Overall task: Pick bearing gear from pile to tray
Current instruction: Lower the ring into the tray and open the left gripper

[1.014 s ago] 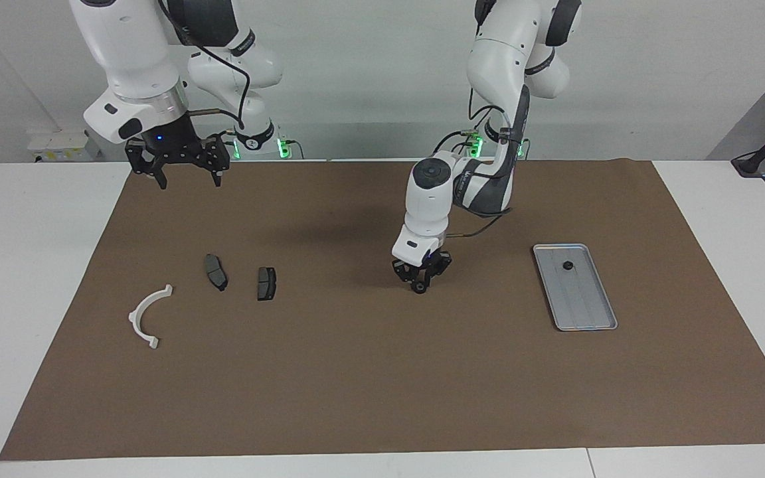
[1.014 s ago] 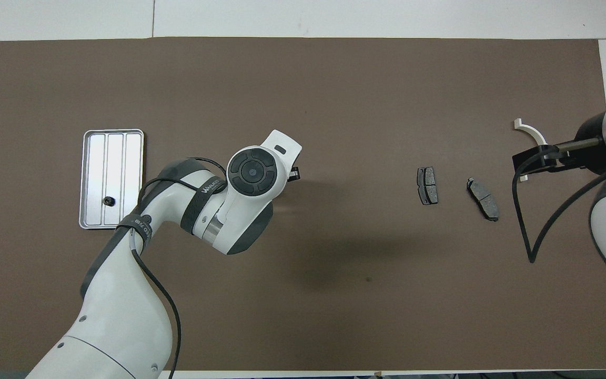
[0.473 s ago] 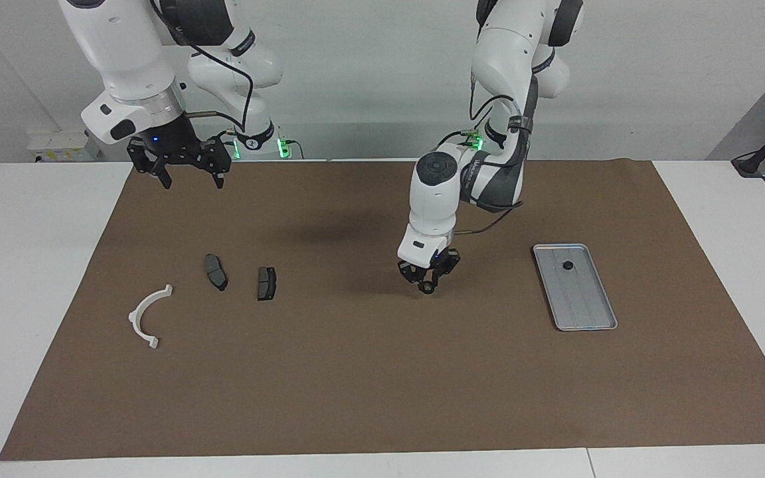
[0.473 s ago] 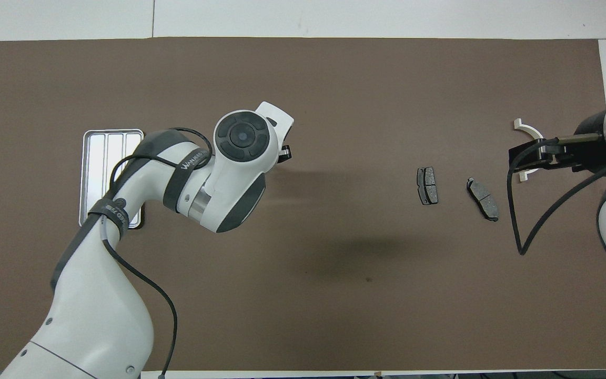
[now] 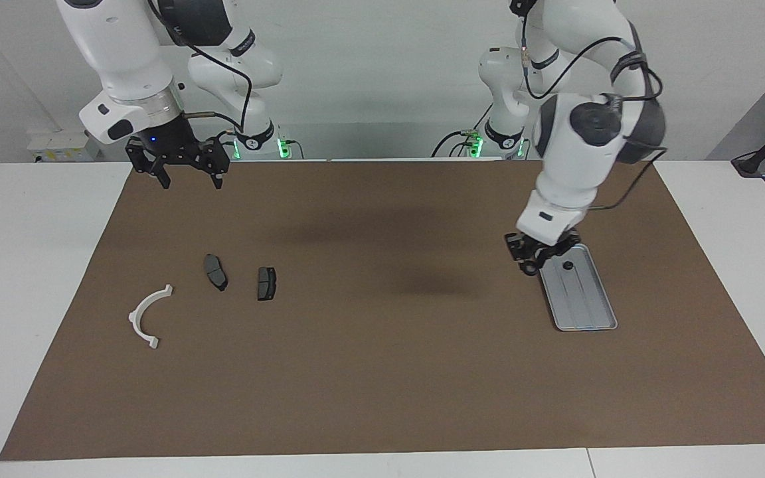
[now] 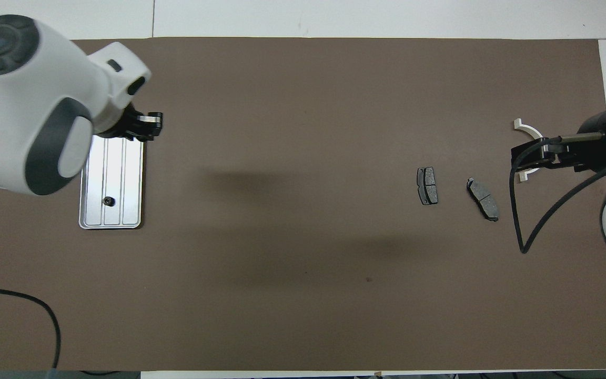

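Small black ring (image 5: 528, 268) gripped by left claw (image 5: 532, 263), held over tray (image 5: 588, 312) edge. Right claw (image 5: 186, 174) kept spread wide, parked above mat (image 5: 369, 372).

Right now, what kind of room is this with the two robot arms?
Probably a robot test lab. Two white arms stand at a white table covered by a brown mat. Brake pads, a white plastic arc and a metal tray lie on it as practice parts.

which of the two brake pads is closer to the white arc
The brake pad lying tilted, toward the right arm's end of the table, is closer to the white arc. The other pad lies toward the middle.
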